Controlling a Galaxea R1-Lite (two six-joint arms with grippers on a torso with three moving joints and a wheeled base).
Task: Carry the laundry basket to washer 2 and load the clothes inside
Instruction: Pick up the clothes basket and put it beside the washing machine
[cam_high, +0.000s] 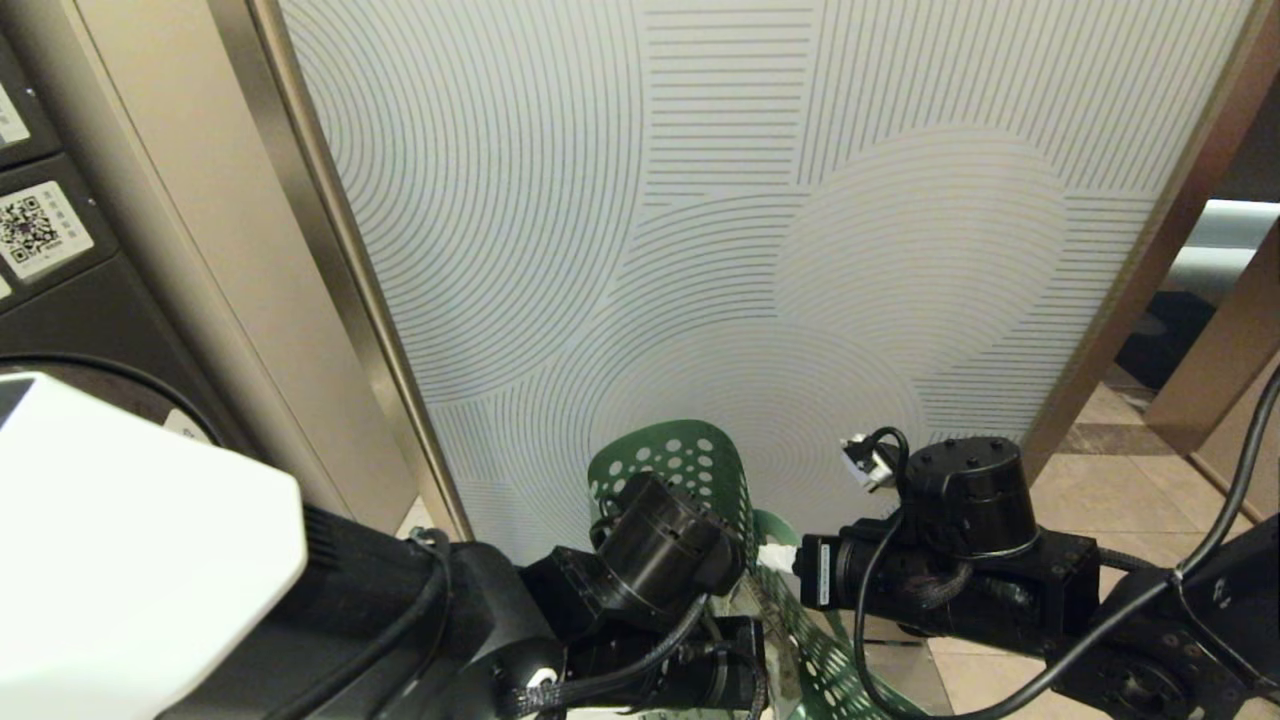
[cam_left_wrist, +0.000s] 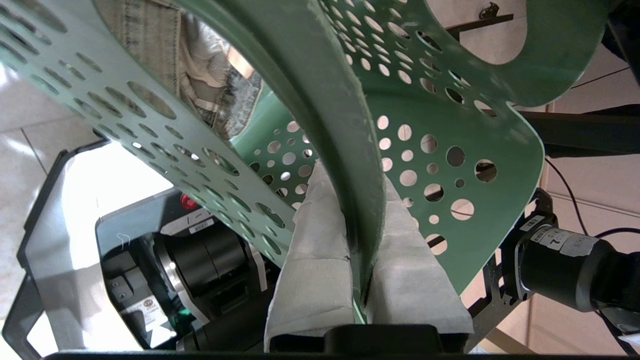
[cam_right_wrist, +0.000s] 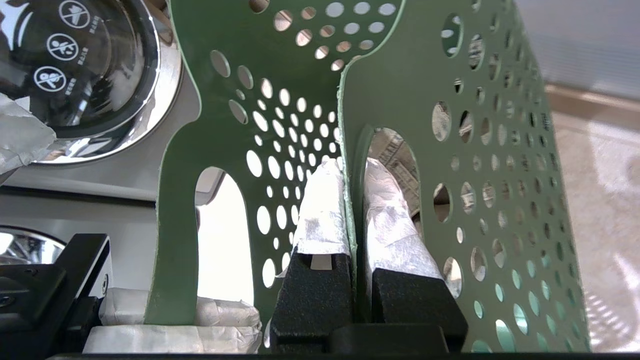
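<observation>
Two grippers hold one thin-walled laundry basket (cam_high: 690, 470), which sits low and centre in my head view, its perforated green rim poking up between the black wrists. The plastic looks light and flexible rather than rigid: in the left wrist view the wall (cam_left_wrist: 440, 150) bows and curls where it is pinched. I judge it will flex and twist if I swing it quickly, so the firmest places to hold are the thicker edges around the oval handle slots, one on each side. The left gripper (cam_left_wrist: 357, 280) is clamped on such a rim edge, its pale cloth-wrapped fingers (cam_left_wrist: 315, 250) pressed to either face of the plastic. The right gripper (cam_right_wrist: 352, 220) is likewise closed on the edge of a handle slot, wrapped fingers (cam_right_wrist: 322, 210) flat against the wall. The clothes (cam_left_wrist: 200, 85) show in the upper left of the left wrist view, a soft, limp grey-beige bundle with a paler patch, small against the basket and likely adding little weight. Beyond the basket, a chrome-rimmed glass washer door (cam_right_wrist: 90, 75) fills the upper left of the right wrist view; I cannot read its number. A pale panel of fine curved lines (cam_high: 750, 220) fills the head view, with tan floor tiles (cam_high: 1120, 470) at lower right.
</observation>
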